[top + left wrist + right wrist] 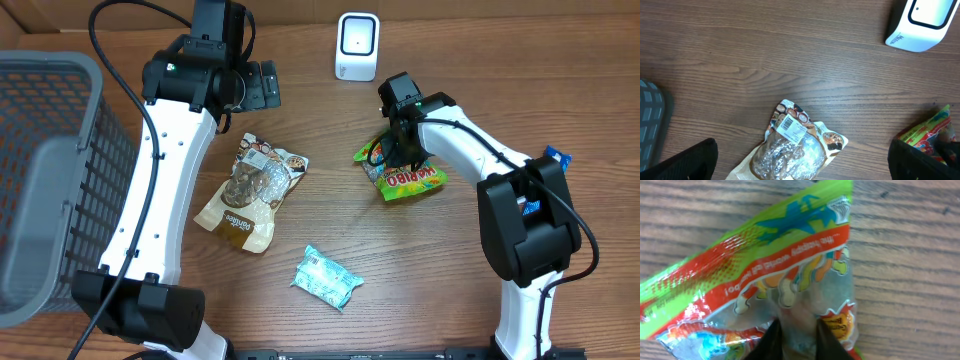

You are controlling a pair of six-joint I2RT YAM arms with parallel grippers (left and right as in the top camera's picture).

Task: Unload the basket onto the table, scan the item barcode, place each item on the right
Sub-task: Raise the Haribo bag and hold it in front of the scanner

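Near white scanner (357, 46), right hand (798, 327) closing on gummy bag (790, 255); left hand (258, 87) spread apart by snack pouch (250, 190)

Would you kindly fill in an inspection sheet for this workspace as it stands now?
Surface: wooden table, no spills seen.
Job's things: white scanner upright at the far edge; Haribo bag lying on the table in front of it.
Clutter: brown snack bag and teal pack lying apart from each other; grey basket at the left edge.
Grippers: left gripper open, holding nothing; right gripper closing on the Haribo bag's film.
Cables: a black cable runs along the left arm, and another along the right arm.
Surroundings: nothing seen.
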